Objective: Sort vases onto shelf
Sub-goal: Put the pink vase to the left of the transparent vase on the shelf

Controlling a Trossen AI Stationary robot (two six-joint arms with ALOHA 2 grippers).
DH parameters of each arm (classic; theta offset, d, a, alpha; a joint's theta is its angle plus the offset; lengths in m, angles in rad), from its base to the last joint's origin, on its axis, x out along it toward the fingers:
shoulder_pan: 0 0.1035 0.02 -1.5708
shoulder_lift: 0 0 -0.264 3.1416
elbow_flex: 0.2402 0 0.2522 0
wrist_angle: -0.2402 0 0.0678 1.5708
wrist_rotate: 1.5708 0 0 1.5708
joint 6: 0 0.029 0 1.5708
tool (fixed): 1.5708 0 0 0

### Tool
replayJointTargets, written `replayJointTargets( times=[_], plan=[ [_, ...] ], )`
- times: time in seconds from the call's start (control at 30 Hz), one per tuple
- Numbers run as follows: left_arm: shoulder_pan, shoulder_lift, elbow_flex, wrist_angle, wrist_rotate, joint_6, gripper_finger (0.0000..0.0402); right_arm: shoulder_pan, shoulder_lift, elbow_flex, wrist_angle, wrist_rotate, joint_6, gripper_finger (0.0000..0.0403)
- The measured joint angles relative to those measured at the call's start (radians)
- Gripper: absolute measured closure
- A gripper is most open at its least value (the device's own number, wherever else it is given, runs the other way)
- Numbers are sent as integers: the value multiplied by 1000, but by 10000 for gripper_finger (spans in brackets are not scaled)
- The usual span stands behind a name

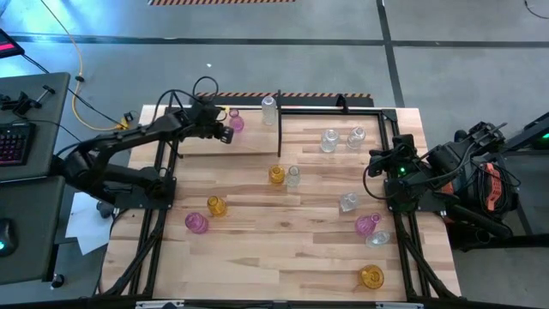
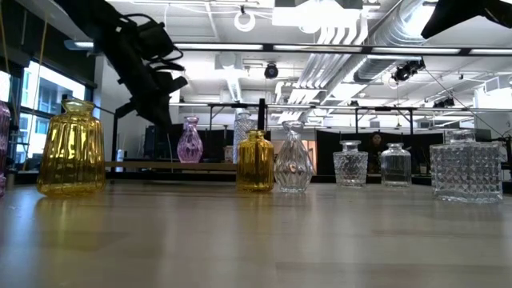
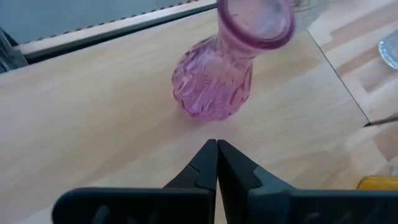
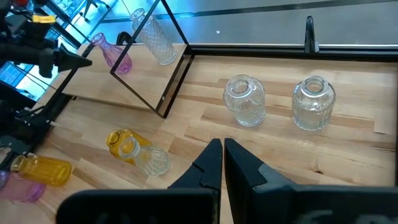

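I am holding my left gripper (image 3: 217, 144) pressed together, empty, beside the pink vase (image 3: 214, 84) on the shelf (image 1: 257, 146); my right gripper (image 4: 222, 146) is waiting, closed.

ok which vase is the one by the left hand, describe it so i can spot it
Start at the shelf, the pale board in a black frame at the table's far left. The vase stands upright on that board, just beyond the shut left hand. It is the only pink one there; the other pink vases sit down on the tabletop.
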Motion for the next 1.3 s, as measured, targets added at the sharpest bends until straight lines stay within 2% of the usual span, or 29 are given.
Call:
replayJointTargets(
  times=[0.33,0.87,1.3],
  plan=[
    [1,49,0,111,0,-16,401,0,0,0,0,0,-4,403],
    [1,114,0,201,-25,-16,401,0,0,0,0,2,-7,403],
    [1,121,0,268,-47,-23,401,0,0,0,1,1,-5,403]
  ],
)
